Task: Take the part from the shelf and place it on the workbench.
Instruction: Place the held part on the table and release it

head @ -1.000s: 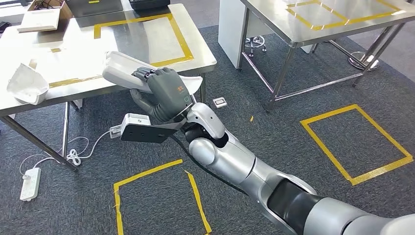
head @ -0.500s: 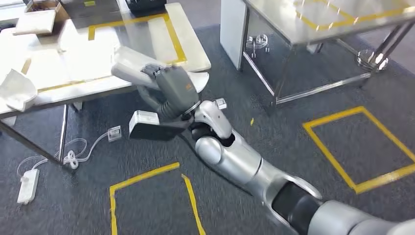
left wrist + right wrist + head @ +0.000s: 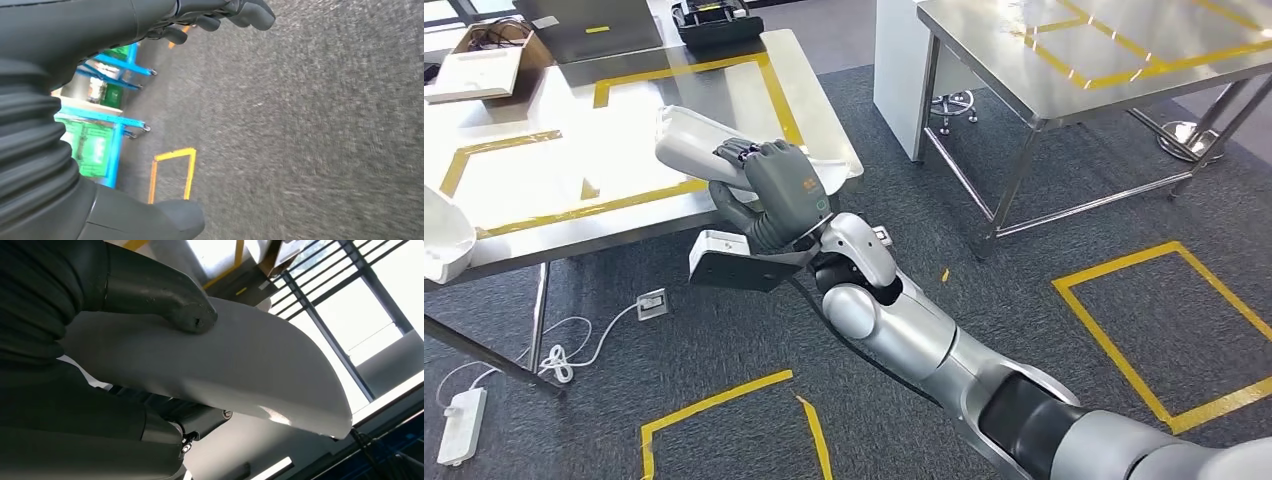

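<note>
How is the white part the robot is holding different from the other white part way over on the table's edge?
The white part in the right robot hand is carried at the workbench's near corner, while the other white part rests on the bench at the picture's left edge. The held part shows whole, long and curved; the other is cut off by the frame. Both are white, smooth shells.

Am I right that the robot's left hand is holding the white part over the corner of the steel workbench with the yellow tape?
Not quite: it is the right hand that holds the white part over the workbench corner, as the head view shows. The rest stands.
</note>
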